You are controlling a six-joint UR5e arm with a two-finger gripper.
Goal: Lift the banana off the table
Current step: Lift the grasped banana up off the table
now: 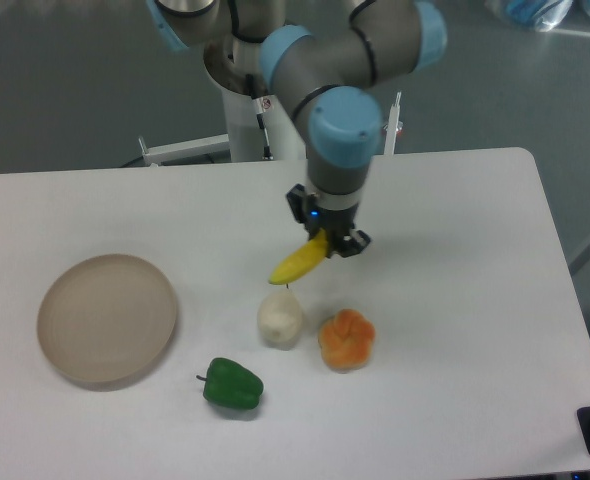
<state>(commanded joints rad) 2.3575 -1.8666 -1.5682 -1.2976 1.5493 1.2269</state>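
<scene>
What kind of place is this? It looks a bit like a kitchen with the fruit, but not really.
Probably a robotics lab, not a kitchen. An industrial-looking arm's gripper holds a plastic-looking banana over a bare white table, with toy-like fruit and an empty plate laid out as test objects.

Yellow banana (300, 262) tilted, above white table (455, 300)

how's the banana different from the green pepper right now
The banana is yellow, long and slim; the green pepper is dark green, short and blocky. The banana is held at one end in the gripper, tilted with its free end pointing down-left; the pepper lies on the table with nothing touching it. The banana is behind the pear, the pepper in front of it. Both look like smooth plastic.
</scene>
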